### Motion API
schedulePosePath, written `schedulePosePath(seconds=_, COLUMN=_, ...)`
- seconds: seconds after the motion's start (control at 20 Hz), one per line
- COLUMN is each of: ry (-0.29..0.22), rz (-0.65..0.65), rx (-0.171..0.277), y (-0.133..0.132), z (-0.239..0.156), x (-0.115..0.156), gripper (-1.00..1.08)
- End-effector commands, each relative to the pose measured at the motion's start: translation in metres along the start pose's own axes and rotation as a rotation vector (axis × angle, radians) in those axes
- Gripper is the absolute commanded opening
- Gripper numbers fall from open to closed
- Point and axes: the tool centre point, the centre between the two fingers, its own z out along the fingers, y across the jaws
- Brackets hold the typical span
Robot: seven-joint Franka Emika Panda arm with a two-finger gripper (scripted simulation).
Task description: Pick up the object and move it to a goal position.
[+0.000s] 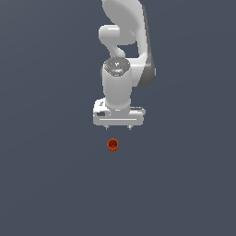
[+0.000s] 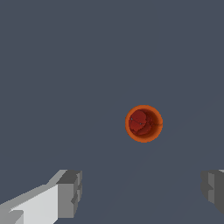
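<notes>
Here the scene is sparse. Reading the exterior view from its left to its right, the left side shows only bare grey tabletop [image 1: 41,184]. Near the middle the white arm [image 1: 120,87] hangs down from above, ending in the tool [image 1: 118,127], whose two short fingertips point at the tabletop. Just below the tool in that picture, and a touch toward the exterior view's left of its centre, sits the cup [image 1: 113,145], small, orange-red, standing upright with its round mouth facing up. The right side of the view is plain grey again.

The wrist view tells the same story from above. One finger [image 2: 70,192] shows at one lower corner and the other finger [image 2: 214,188] at the opposite lower corner, with a wide gap of bare surface between them, so the tool stands spread apart and holds nothing. The cup appears there as a round ring with a darker red hollow, sitting ahead of the line between the two fingers instead of inside the gap, though roughly in line with the middle of that gap. The tool and the cup are apart, not touching.

That offset is what the coming move turns on. The tool seems to need a short shift toward the cup to bring it between the fingers, then a descent. Since the cup is round, no turn of the wrist seems called for. No goal marker is visible in either picture.
</notes>
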Motion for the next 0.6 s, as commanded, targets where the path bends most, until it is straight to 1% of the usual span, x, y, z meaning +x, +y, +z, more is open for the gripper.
schedulePosePath(seconds=0.0, ry=0.000, rz=0.000, rx=0.000, y=0.000, z=0.000, x=0.000, gripper=1.00)
schedulePosePath(seconds=0.15, ry=0.007, rz=-0.005, rx=0.000, y=0.000, z=-0.002, x=0.002, gripper=1.00)
schedulePosePath(seconds=0.4, ry=0.034, rz=-0.031, rx=-0.002, y=0.001, z=-0.014, x=0.011, gripper=1.00)
schedulePosePath(seconds=0.55, ry=0.039, rz=-0.040, rx=-0.002, y=0.001, z=-0.017, x=0.012, gripper=1.00)
